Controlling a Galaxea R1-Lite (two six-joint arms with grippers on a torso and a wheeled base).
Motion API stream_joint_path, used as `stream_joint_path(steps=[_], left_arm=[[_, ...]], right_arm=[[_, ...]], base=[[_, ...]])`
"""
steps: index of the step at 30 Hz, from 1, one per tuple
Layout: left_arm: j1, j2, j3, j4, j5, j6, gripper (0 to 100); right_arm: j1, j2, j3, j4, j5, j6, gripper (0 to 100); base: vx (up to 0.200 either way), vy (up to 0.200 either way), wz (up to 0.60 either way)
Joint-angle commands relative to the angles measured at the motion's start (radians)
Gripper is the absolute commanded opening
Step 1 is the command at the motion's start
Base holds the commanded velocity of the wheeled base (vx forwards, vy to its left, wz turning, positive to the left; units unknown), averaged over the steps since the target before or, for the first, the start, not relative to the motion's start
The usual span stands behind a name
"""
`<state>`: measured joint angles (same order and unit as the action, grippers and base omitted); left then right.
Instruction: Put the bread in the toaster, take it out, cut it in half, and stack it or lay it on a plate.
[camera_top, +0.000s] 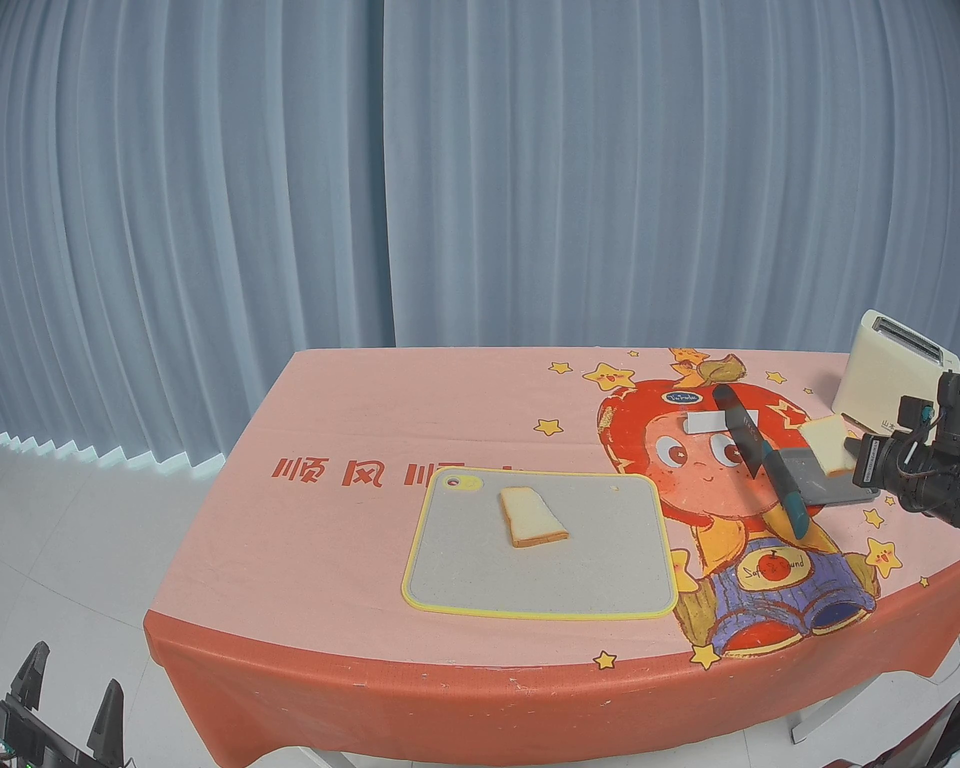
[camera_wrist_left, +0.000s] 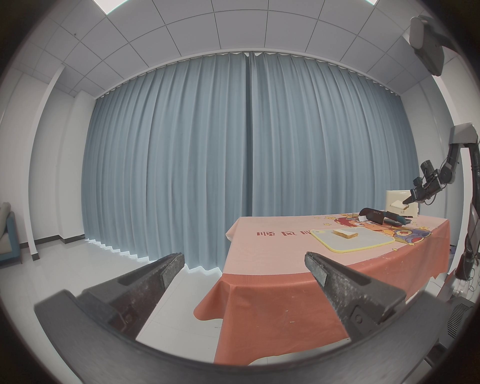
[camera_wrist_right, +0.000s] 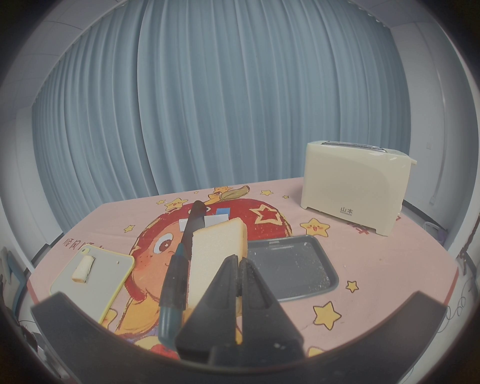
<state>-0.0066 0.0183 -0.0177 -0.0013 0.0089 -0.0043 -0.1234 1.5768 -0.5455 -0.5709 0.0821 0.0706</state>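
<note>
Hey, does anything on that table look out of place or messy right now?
Nothing is spilled or damaged. The knife lies loose on the tablecloth, off the cutting board, and crumbs speckle the dark tray.

— What hangs behind?
— A pleated blue-grey curtain (camera_top: 400, 170), down to the white floor (camera_top: 60, 560).
— And the table?
— A pink tablecloth (camera_top: 330, 540) — cartoon child, yellow stars, red lettering.
</note>
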Motion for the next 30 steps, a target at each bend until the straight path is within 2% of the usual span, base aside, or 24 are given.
stream_joint_path(steps=[1,12,21,30], left_arm=[[0.002,0.002,0.018,0.0,0.0,0.0,100],[0.0,0.002,0.018,0.0,0.0,0.0,100],[0.0,0.002,0.018,0.0,0.0,0.0,100],[0.0,0.002,0.018,0.0,0.005,0.001,100]], right_arm=[[-0.004,0.066,0.001,-0.029,-0.001,-0.002,0],[-0.036,0.196,0.006,-0.164,-0.008,-0.018,0],[-0.032,0.209,0.012,-0.165,-0.01,-0.022,0],[-0.012,0.123,0.033,-0.153,-0.015,-0.018,0]], base=[[0.0,0.0,0.0],[0.0,0.0,0.0],[0.0,0.0,0.0],[0.0,-0.022,0.0]])
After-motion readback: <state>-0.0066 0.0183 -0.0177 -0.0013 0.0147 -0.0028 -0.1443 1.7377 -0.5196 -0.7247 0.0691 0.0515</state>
